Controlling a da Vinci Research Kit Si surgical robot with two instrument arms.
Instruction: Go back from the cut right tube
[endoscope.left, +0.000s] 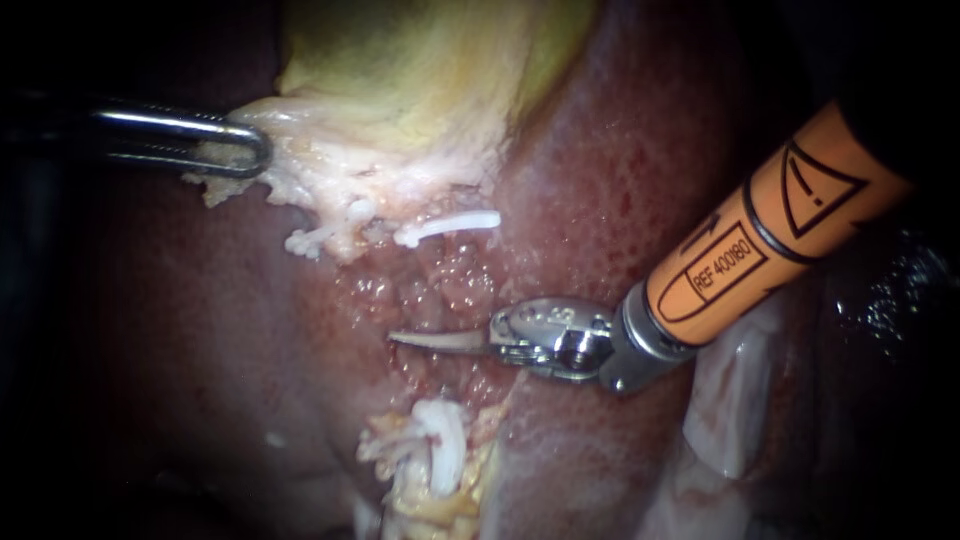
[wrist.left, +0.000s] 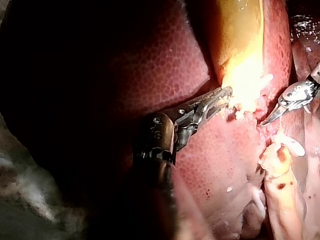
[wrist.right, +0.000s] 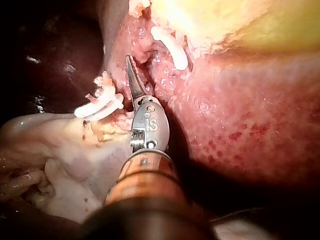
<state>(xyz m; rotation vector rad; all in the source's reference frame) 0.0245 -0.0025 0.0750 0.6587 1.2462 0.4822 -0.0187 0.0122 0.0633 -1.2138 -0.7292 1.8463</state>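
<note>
Right instrument (endoscope.left: 405, 339) has its blades lying flat together w/ nothing between them. The tip sits in the raw gap of the cut right tube (wrist.right: 104, 82): one end is up under the gallbladder (endoscope.left: 420, 70), the other lower down, both on the liver (endoscope.left: 620, 180). Left instrument (endoscope.left: 245, 150) is clamped on the gallbladder's pale lower edge, pulling it up and away.

For backing out, imo the best way is straight back along the shaft's own line, blades together, no sideways swing (the tip is prob close enough to the clips to snag one). The left one should just hold tension steady.

Counts:
- 2 instruments
- 1 gallbladder, 1 liver
- 2 white clips on the gallbladder side: the upper right clip (endoscope.left: 450, 225) and the upper left clip (endoscope.left: 318, 238)
- lower clips (endoscope.left: 440, 450): a bunch, approx 3 in the right wrist view, can't split them cleanly tbh
</note>
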